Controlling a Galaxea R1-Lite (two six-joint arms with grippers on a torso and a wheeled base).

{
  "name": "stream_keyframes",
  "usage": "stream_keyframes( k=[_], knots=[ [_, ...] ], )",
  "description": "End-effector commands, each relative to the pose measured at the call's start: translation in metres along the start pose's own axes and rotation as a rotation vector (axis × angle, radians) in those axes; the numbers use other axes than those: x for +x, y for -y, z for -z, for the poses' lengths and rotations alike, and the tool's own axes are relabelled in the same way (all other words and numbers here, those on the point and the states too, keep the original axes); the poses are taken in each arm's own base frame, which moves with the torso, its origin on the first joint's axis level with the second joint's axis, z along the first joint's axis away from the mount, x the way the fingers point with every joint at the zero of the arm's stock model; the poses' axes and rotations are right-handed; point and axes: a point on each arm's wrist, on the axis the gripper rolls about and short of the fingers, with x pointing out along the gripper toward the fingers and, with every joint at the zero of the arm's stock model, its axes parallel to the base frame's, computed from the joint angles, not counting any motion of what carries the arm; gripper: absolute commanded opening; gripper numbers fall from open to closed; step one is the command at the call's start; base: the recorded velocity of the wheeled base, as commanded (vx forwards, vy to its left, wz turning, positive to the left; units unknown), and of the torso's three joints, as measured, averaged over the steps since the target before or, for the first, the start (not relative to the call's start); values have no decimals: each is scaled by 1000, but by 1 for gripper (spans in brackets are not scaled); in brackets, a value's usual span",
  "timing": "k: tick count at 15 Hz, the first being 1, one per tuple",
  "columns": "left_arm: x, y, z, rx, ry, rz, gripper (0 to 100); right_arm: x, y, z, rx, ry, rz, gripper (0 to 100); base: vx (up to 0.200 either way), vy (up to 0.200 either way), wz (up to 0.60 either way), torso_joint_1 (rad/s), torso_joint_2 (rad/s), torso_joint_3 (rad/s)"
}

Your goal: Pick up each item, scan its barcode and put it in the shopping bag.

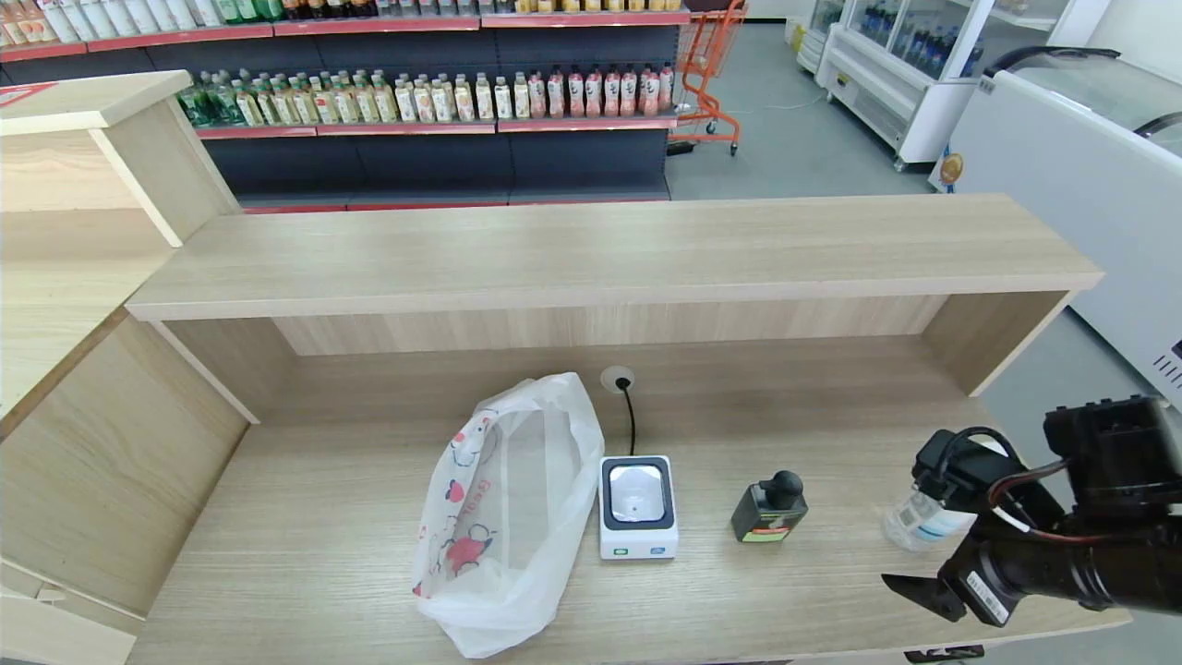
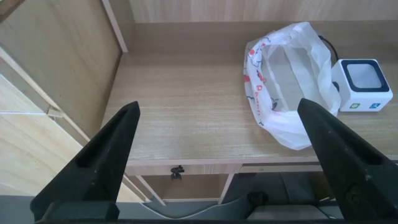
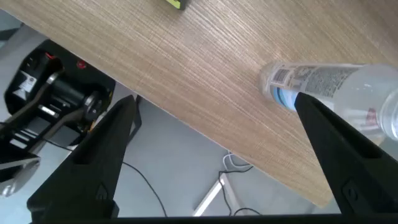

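A white plastic shopping bag with red cartoon prints lies open on the wooden counter. Just right of it sits the white barcode scanner, window facing up. Further right stands a dark bottle with a black cap. A clear bottle with a blue-and-white label rests near the counter's right front corner. My right gripper hovers open over that corner, and the clear bottle is just off one finger, not between the two. My left gripper is open and holds nothing, off the counter's front left edge, facing the bag.
A raised wooden ledge runs along the back of the counter, with side walls at left and right. The scanner's black cable leads to a grommet behind it. The counter's front edge passes under my right gripper.
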Motion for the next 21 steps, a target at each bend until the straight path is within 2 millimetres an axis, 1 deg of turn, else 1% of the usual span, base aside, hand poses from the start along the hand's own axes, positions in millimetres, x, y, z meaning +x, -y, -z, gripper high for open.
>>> stream_keyframes(
  k=[1,4,6,8,9,10,12,13,16,17,19,20,21],
  knots=[
    [0,0,0,0,-1,0,100,29,-4,5,-10,-47,-54,100,0,0,0,0,0,0],
    [0,0,0,0,-1,0,100,54,-1,-2,-25,20,-84,100,0,0,0,0,0,0],
    [0,0,0,0,-1,0,100,69,-4,-8,-107,88,-163,100,0,0,0,0,0,0],
    [0,0,0,0,-1,0,100,84,-2,-11,-170,97,-173,100,0,0,0,0,0,0],
    [0,0,0,0,-1,0,100,88,-1,-12,-178,105,-168,100,0,0,0,0,0,0],
    [0,0,0,0,-1,0,100,97,0,-16,-183,123,-157,100,0,0,0,0,0,0],
    [0,0,0,0,-1,0,100,104,1,-21,-191,140,-155,100,0,0,0,0,0,0],
    [0,0,0,0,-1,0,100,109,-3,-27,-203,158,-173,100,0,0,0,0,0,0],
    [0,0,0,0,-1,0,100,119,-7,-30,-214,190,-220,100,0,0,0,0,0,0],
    [0,0,0,0,-1,0,100,121,-8,-31,-215,192,-223,100,0,0,0,0,0,0],
    [0,0,0,0,-1,0,100,132,-8,-36,-221,218,-211,100,0,0,0,0,0,0],
    [0,0,0,0,-1,0,100,133,-7,-36,-221,218,-211,100,0,0,0,0,0,0],
    [0,0,0,0,-1,-1,100,139,-9,-42,-226,228,-215,0,0,0,0,0,0,0]
  ],
)
